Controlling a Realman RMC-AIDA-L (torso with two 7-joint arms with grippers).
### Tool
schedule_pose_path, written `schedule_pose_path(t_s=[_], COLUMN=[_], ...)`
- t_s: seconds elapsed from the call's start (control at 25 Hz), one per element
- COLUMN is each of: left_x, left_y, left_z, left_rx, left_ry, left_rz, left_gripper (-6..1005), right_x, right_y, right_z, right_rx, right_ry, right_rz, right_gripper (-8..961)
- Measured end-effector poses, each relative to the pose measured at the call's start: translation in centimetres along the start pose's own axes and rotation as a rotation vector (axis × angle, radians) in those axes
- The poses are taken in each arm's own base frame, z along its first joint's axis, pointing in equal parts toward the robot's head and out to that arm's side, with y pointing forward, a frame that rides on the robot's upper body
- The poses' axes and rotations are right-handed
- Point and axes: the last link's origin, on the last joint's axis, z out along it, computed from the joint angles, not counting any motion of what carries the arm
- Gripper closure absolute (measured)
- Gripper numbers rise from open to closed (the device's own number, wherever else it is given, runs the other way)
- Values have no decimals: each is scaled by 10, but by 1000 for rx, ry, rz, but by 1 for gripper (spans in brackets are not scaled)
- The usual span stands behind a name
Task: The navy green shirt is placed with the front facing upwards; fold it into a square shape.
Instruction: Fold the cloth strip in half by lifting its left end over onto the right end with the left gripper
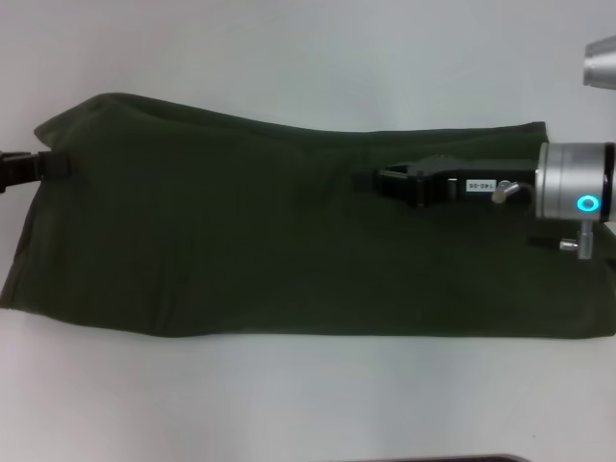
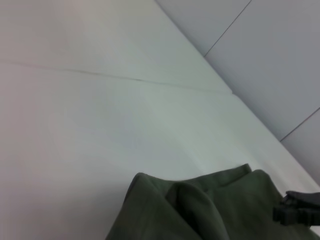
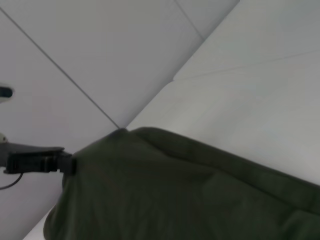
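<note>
The navy green shirt (image 1: 241, 241) lies as a long dark band across the white table, and no lettering shows. My left gripper (image 1: 58, 165) reaches in from the far left and is shut on the shirt's left edge. The right wrist view shows this left gripper (image 3: 67, 163) pinching the shirt (image 3: 175, 190) at a corner that is drawn up to a point. My right gripper (image 1: 385, 183) hovers over the right half of the shirt, pointing left. The left wrist view shows the right gripper (image 2: 285, 212) beside a bunched fold of the shirt (image 2: 200, 210).
Bare white table (image 1: 289, 48) surrounds the shirt at the back and front. A silver arm part (image 1: 602, 63) sits at the upper right. Beyond the table's edge lies grey tiled floor (image 2: 270, 60).
</note>
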Motion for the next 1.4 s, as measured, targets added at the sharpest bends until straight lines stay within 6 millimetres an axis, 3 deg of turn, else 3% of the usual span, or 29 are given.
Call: schedule_pose_path(t_s=[0.24, 0.68, 1.4], left_x=[6, 16, 21], left_y=[4, 12, 29], left_z=[-1, 1, 13], left_rx=[-25, -74, -190], left_ry=[19, 45, 78], left_rz=[-6, -4, 9], left_gripper=[963, 962, 962], right_x=[-4, -17, -45], right_y=[6, 11, 22], right_z=[20, 71, 113], right_rx=[-24, 21, 87], right_ry=[17, 97, 138], right_rz=[-23, -88, -154], right_gripper=[909, 908, 916])
